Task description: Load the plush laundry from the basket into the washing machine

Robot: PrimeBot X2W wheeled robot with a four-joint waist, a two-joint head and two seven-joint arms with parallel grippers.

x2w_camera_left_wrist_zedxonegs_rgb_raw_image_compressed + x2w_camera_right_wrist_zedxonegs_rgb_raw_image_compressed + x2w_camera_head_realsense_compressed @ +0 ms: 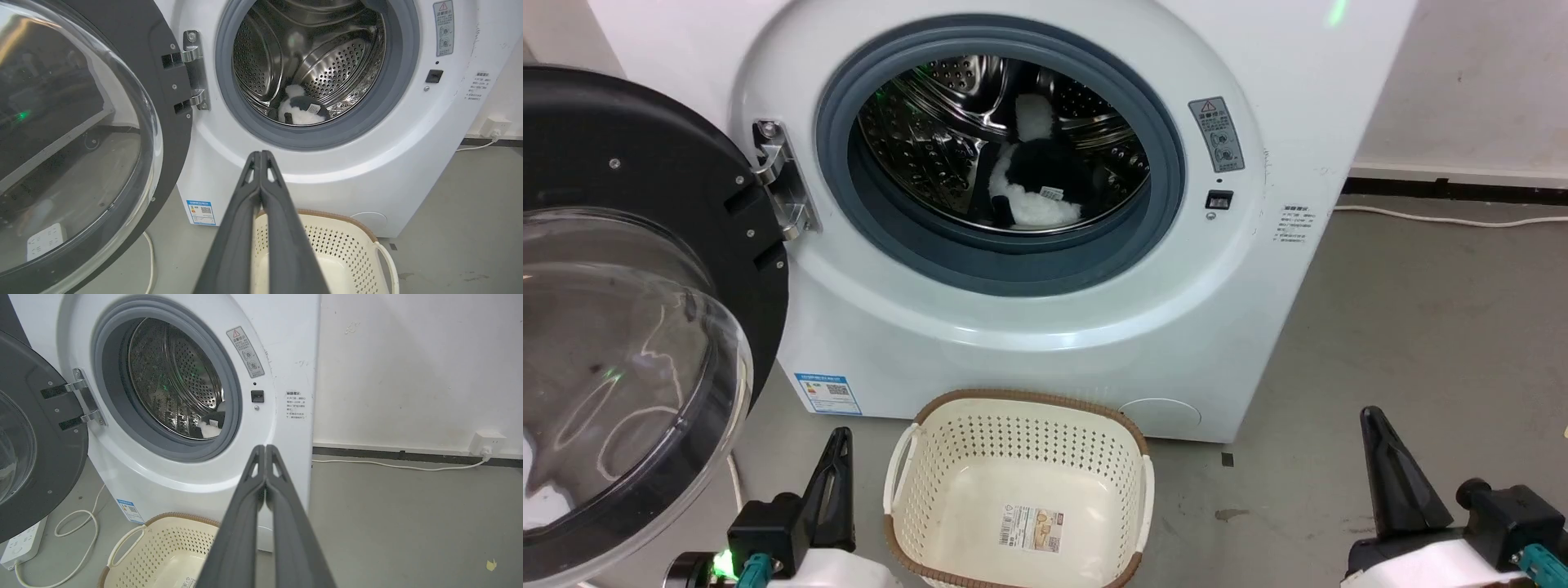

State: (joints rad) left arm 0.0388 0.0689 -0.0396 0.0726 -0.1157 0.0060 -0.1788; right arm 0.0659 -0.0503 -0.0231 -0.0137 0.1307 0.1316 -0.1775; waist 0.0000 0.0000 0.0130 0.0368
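The black-and-white plush laundry [1036, 189] lies inside the steel drum of the white washing machine [1045, 327], its small label showing; the plush [301, 111] rests at the drum's bottom, and none of the plush [211, 425] peeks past the gasket. The machine's domed door [629, 343] stands swung open to the left. On the floor in front sits the cream basket [1021, 490], holding only the sticker on its floor. My left gripper [837, 445] is shut at the basket's left, holding nothing. My right gripper [1374, 425] is shut, well off to the basket's right.
A white cable [392, 465] runs along the wall to a socket [487, 443] at the right. A power strip [20, 543] and looped cord lie under the open door. Bare grey floor [1421, 327] spreads to the machine's right.
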